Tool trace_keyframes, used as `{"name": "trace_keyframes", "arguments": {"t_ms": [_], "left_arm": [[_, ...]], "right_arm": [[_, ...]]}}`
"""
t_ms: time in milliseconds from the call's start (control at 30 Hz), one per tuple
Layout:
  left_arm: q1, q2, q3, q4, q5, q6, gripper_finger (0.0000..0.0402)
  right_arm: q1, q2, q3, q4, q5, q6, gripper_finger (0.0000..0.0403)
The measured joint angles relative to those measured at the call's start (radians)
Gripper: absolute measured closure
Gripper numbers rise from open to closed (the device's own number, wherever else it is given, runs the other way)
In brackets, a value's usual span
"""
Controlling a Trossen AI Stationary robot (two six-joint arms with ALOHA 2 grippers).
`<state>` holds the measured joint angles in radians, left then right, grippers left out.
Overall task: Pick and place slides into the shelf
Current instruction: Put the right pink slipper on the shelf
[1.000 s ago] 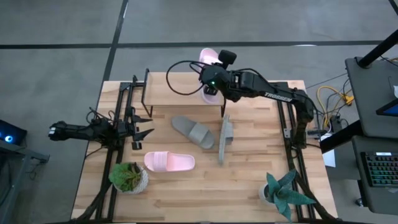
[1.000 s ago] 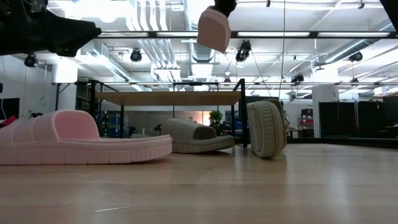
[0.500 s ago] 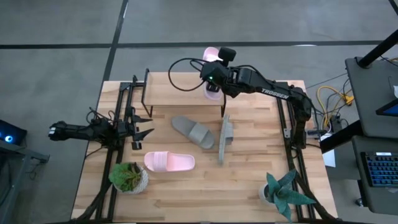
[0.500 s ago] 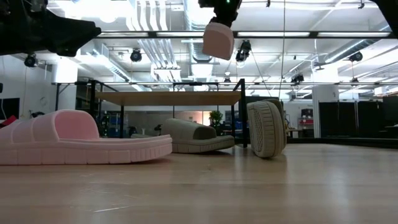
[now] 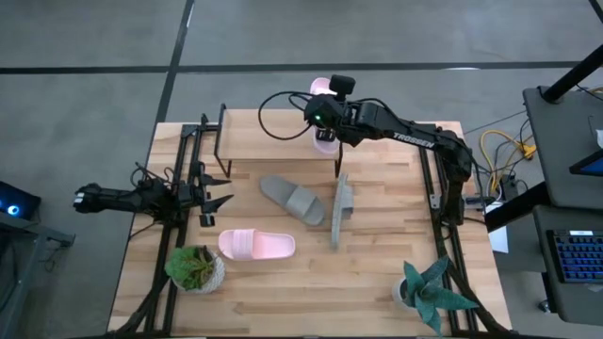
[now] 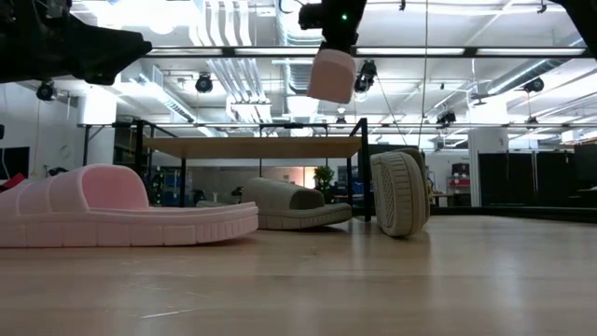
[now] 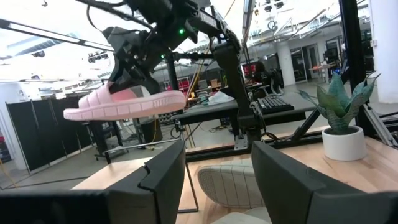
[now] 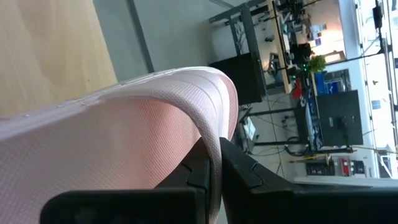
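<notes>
Wooden table (image 5: 377,282) seen from above, two dark arms reaching in from either side. Low shelf (image 5: 273,141) with light plank top and thin black legs, standing at the far edge of the table, left of centre. Right arm stretched from the right side toward the far edge, right gripper (image 5: 323,133) pinched on the strap of a pink slide (image 5: 319,87), held in the air above the shelf's right end and partly past the table's far edge. In the low view, same pink slide (image 6: 331,75) hanging well above the shelf top (image 6: 250,146), not touching it. Left arm held still above the left edge of the table, left gripper (image 5: 209,196) with fingers spread apart, holding nothing. Second pink slide (image 5: 256,245) lying flat, near left of centre. Grey slide (image 5: 291,200) lying flat mid-table, just near of the shelf. Another grey slide (image 5: 341,209) tipped on its edge just right of it. Two potted plants at the near side: one near left (image 5: 195,268), one near right (image 5: 431,292).
</notes>
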<state>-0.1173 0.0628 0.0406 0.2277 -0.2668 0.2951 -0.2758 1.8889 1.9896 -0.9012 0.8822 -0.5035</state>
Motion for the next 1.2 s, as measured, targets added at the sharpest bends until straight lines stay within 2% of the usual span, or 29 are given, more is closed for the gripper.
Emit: {"name": "trace_keyframes", "arguments": {"t_ms": [467,1033,1200], "left_arm": [[0.000,0.001,-0.001,0.000,0.000,0.000,0.0230],[0.000,0.000,-0.001,0.000,0.000,0.008,0.0230],[0.000,0.000,-0.001,0.000,0.000,0.009,0.0230]], "right_arm": [[-0.028,0.000,-0.120,0.161,0.000,-0.111,0.0390],[-0.038,0.000,-0.132,0.265,0.000,-0.184,0.0390],[-0.037,0.045,-0.116,0.268,0.010,-0.212,0.0391]]}}
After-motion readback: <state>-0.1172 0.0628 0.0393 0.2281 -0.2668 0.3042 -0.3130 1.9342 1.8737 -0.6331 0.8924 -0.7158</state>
